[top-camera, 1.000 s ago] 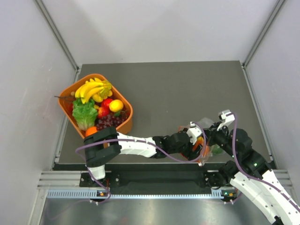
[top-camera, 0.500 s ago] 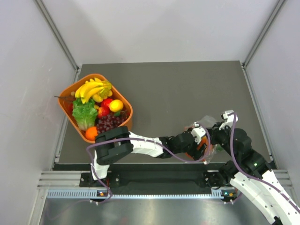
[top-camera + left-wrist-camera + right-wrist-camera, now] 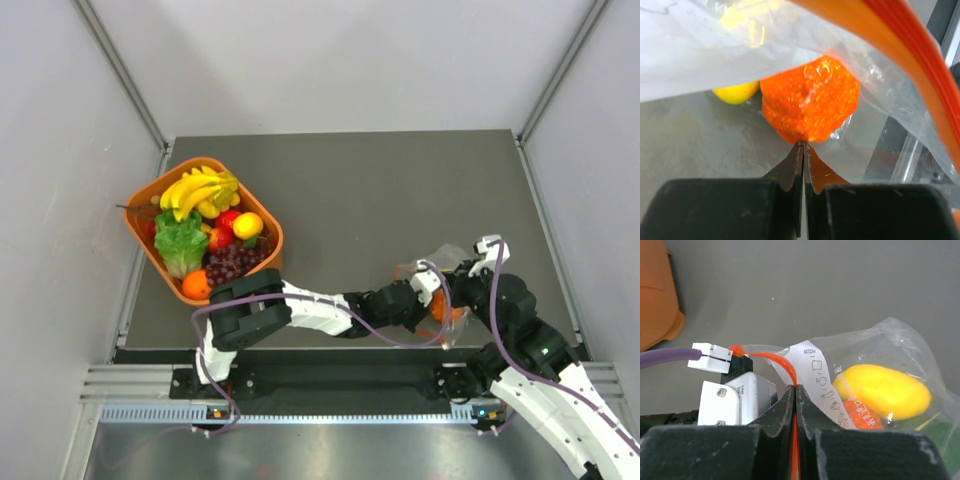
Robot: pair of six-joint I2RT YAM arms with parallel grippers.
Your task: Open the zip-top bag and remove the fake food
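Left arm (image 3: pixel 300 310): stretched from its base at the near left corner of the table along the near edge toward the right.
Left gripper (image 3: pixel 803 146): pushed in at the mouth of the bag, near the near right corner of the table. The fingers (image 3: pixel 790 167) are closed tip to tip, right at the near edge of the orange-red fruit. Whether any film is pinched between them cannot be told.
Right gripper (image 3: pixel 795 387): held just beside the left one, on its right. The fingers (image 3: pixel 812 412) are clamped on the zip strip, which runs down between them.
Zip-top bag (image 3: pixel 890 340): found on the table's right side, close to the near edge, between the two grippers. The clear, crinkled film is lifted at the mouth end. A white printed band is seen next to the strip.
Zip strip (image 3: pixel 900 45): seen in the left wrist view as a thick orange band arching over the bag's contents.
Fake food: all of it is seen inside the bag. The orange-red fruit (image 3: pixel 811 99) lies straight ahead of the left fingertips. A yellow piece (image 3: pixel 882 391) lies beside it, touching it. A dark green piece (image 3: pixel 940 440) is partly seen at the bag's right side.
Basket (image 3: pixel 196 161): set against the left edge of the table, well apart from the bag. It is filled with bananas (image 3: pixel 200 190), lettuce (image 3: pixel 180 243), grapes (image 3: pixel 235 262), a lemon (image 3: pixel 248 225) and an orange (image 3: pixel 196 284).
Table (image 3: pixel 380 190): dark grey, with walls close along its left, far and right edges.
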